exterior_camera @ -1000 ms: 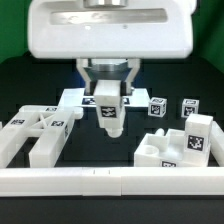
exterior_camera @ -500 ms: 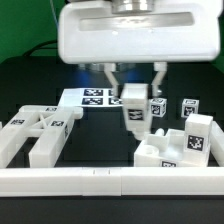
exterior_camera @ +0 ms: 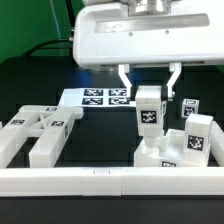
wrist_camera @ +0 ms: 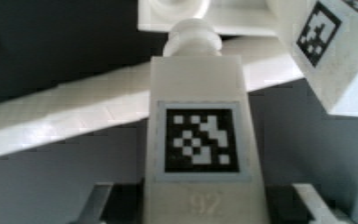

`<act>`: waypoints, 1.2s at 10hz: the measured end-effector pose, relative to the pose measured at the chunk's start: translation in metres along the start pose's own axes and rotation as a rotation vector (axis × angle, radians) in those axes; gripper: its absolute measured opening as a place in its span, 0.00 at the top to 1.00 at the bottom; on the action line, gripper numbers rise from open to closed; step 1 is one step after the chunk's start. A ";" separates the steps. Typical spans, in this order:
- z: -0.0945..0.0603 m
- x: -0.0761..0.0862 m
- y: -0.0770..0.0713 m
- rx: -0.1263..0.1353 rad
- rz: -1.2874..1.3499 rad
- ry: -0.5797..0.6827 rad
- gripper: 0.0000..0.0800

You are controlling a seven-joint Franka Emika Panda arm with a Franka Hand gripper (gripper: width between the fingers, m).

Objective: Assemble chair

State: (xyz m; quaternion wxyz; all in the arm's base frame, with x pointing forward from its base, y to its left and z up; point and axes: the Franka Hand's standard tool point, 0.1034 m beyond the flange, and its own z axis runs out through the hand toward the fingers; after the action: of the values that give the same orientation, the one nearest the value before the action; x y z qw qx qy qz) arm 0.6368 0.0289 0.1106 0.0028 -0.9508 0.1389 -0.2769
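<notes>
Exterior view: my end effector (exterior_camera: 148, 90) grips an upright leg bar (exterior_camera: 148, 112) over the seat block (exterior_camera: 160, 152); marker board (exterior_camera: 100, 97) behind, slabs (exterior_camera: 35, 135) well apart.

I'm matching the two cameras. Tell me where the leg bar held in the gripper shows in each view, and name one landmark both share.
Exterior view: the leg bar hangs upright in the gripper, right of centre, above the white block.
Wrist view: the leg bar fills the middle, running away from the camera.
Shared landmark: the white block below the bar's tip.
</notes>
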 end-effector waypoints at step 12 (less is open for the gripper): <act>0.003 -0.016 0.006 -0.018 -0.144 0.048 0.64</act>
State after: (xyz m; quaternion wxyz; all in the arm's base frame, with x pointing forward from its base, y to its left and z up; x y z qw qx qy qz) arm 0.6243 0.0276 0.0994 -0.0289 -0.9514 0.0723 -0.2981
